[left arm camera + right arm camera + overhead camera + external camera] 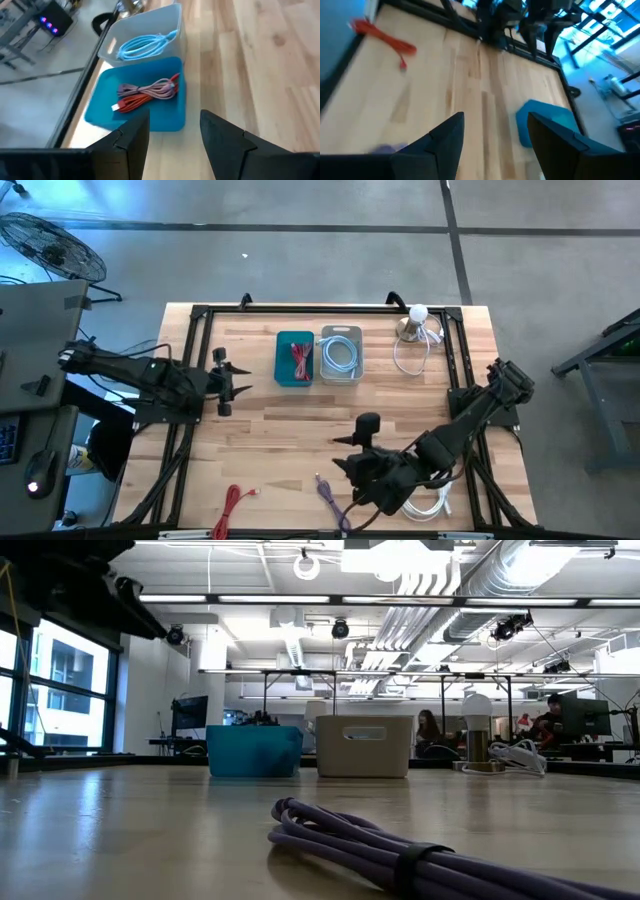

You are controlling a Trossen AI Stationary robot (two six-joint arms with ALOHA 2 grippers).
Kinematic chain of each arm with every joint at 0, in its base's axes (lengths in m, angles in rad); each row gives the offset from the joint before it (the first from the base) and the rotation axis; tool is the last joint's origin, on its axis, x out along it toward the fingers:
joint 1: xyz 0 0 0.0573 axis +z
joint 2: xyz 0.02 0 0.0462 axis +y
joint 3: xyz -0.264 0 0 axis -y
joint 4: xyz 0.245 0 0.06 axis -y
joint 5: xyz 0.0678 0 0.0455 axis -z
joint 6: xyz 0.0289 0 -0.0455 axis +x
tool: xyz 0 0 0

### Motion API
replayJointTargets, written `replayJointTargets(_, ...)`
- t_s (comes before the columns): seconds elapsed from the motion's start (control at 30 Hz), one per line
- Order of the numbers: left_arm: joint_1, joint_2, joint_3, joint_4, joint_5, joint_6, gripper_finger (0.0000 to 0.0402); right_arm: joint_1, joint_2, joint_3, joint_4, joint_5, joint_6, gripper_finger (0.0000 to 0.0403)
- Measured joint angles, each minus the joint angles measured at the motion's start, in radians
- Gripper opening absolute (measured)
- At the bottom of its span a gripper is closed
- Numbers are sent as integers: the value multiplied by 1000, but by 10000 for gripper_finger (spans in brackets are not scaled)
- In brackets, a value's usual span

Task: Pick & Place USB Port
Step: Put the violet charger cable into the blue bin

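Dark right gripper [345, 470] hovers with fingers open and empty above the purple cable [331, 498] near the wooden table's [280, 430] front edge; the left gripper [237, 381] waits open beside the teal bin [295, 360].

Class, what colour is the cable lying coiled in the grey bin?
Light blue cable, clearest in the left wrist view.

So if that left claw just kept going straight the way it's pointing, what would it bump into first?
Most likely the blue bin holding the red cable. The left gripper, open and empty, points across bare table at it. Its height is unclear, so it might pass above the rim instead.
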Motion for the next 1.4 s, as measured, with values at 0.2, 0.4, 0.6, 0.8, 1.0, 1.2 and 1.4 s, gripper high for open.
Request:
replayJointTargets(0.2,-12,-116,-110,87,53,14,170,-60,0,4,76,-216,208,211)
replayJointTargets(0.4,-18,-169,-137,133,131,70,170,-134,10,-3,70,-343,442,211)
replayJointTargets(0.6,-18,-172,-138,131,210,122,170,-145,26,-2,68,-382,622,211)
replayJointTargets(0.8,-18,-172,-138,130,229,168,170,-145,97,-3,58,-440,751,211)
replayJointTargets(1.0,-18,-172,-138,130,255,186,170,-136,161,-3,61,-450,804,211)
replayJointTargets(1.2,-18,-172,-138,130,255,186,170,-102,206,-3,60,-481,897,211)
replayJointTargets(1.4,-18,-172,-138,130,272,186,170,-80,252,-3,53,-522,1005,211)
